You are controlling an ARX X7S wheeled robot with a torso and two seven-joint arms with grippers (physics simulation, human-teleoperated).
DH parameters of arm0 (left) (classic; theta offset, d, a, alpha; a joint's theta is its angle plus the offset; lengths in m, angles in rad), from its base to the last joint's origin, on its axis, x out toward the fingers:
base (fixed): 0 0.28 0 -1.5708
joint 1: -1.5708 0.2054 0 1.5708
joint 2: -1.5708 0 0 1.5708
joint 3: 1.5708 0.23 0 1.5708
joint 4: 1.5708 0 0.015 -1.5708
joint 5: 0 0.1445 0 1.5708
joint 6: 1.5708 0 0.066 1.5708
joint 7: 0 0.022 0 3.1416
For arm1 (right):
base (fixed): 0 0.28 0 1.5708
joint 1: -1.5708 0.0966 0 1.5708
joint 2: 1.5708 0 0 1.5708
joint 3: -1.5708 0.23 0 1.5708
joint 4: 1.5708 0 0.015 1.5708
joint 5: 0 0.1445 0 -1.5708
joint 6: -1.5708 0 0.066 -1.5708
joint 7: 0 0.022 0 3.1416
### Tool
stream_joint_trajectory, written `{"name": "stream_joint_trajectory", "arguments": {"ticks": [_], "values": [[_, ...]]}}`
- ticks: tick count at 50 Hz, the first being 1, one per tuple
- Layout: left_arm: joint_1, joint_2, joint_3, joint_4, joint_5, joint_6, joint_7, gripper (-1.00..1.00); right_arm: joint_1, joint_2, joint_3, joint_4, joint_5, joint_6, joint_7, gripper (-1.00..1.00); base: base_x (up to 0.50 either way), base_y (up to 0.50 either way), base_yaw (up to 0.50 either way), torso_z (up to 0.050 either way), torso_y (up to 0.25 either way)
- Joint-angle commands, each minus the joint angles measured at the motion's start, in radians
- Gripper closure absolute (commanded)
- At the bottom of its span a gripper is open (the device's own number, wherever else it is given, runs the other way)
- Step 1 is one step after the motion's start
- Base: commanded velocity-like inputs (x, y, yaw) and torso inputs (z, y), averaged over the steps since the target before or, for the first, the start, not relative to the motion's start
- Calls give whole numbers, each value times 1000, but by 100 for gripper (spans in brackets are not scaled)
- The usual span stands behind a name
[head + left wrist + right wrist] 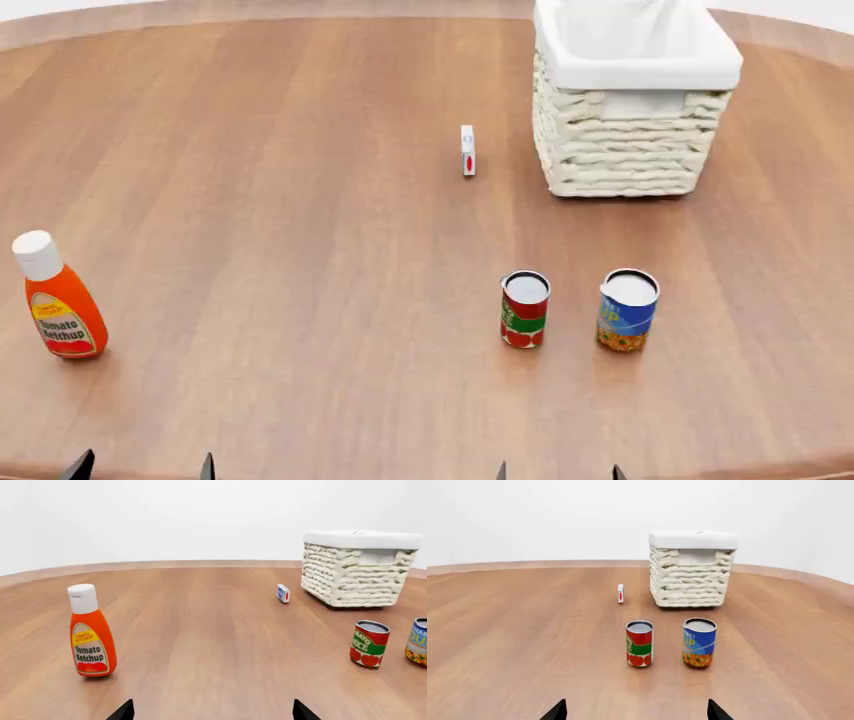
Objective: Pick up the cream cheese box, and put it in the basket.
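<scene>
In our head view, on the round brown wooden table (267, 200), the small thin white cream cheese box (467, 150) stands on edge just beside the large cream woven wicker basket (627, 130) with its white cloth liner, apart from it and on its left. Nearer to us stand two upright cans side by side, not touching: the red-green tomato can (525, 309) and the blue-yellow can (627, 309). The orange tomato ketchup bottle (56, 296) with a white cap stands well apart at the far left. Only dark tips of our left gripper (144, 468) and right gripper (558, 472) peek over the bottom edge, each pair spread apart with nothing between

From our left wrist, the left gripper (212, 711) shows two dark tips set wide, holding nothing; the ketchup bottle (91, 632) is nearest, and the cream cheese box (283, 593) stands upright close by the basket (353, 572), with both cans (369, 643) off to one side

From our right wrist, the right gripper (636, 710) is likewise spread and empty; the two cans stand ahead of it, and the cream cheese box (620, 593) stands beyond them beside the basket (690, 572), on the table and outside it
</scene>
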Motion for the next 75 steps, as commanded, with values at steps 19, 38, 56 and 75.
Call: {"name": "stream_joint_trajectory", "arguments": {"ticks": [19,38,56,75], "values": [[-1,-59,69,0,-57,5,-70,-100,-1,60,-73,3,67,-12,59,-100,0,0,0,0,0],[-12,-84,108,-18,-44,6,-113,-100,0,84,-105,9,79,-26,86,-100,0,0,0,0,0],[-40,-48,101,-80,36,48,-146,-100,-98,58,5,-234,137,-128,66,-100,0,0,0,0,0],[-43,-74,133,-85,8,51,-176,-100,-90,89,-25,-220,137,-134,101,-100,134,-42,0,0,0]]}}
